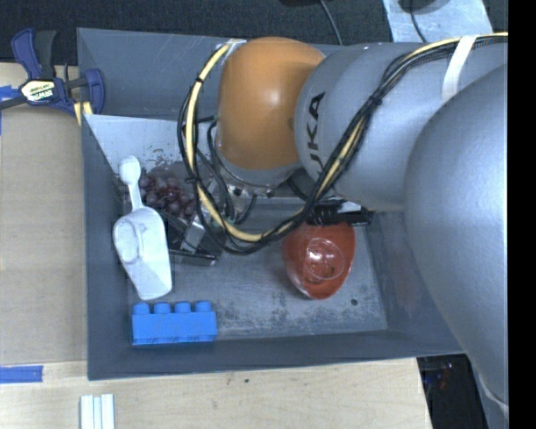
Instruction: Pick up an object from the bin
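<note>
The grey KUKA arm (411, 150) comes in from the right and covers much of the grey metal bin (250, 298). Its orange wrist cover (263, 105) hangs up and to the right of the white plastic scoop (145, 248), with yellow and black cables (195, 114) looped round it. The dark tool end reaches down just to the right of the scoop, close beside its bowl. The wrist and cables hide the jaws enough that I cannot tell whether they are open or closed, and nothing shows between them.

The scoop lies by the bin's left wall. Its long axis runs nearly along that wall, with the thin handle pointing to the far side and the wide bowl toward the near side. A glossy red round fruit-like thing (320, 259) sits well to the right of the scoop, partly under the arm. A blue studded toy brick (173, 322) lies just below the scoop's bowl, lengthwise along the near wall. A small bunch of dark purple grapes (168, 193) rests just right of the scoop's handle, under the cables.
</note>
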`<state>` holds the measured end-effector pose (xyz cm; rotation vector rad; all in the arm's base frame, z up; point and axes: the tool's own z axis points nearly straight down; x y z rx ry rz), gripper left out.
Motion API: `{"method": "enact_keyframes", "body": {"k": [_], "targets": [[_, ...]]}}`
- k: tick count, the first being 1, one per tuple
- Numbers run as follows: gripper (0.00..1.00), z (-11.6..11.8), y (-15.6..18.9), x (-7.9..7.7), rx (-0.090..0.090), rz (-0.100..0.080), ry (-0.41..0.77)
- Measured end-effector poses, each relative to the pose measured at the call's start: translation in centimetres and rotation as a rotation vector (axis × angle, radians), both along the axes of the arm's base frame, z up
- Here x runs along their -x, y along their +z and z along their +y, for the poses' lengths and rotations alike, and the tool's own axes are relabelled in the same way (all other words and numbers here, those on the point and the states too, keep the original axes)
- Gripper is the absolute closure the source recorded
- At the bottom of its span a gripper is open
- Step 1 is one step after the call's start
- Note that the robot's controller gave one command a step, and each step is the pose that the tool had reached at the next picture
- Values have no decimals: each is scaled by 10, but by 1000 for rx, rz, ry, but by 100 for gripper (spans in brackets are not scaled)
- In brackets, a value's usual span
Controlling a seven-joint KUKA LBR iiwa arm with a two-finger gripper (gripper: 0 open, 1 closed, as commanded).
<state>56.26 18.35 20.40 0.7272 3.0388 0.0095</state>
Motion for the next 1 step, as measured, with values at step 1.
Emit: {"method": "enact_keyframes", "body": {"k": [1], "targets": [[0,6,-5,7,8,-1,416]]}}
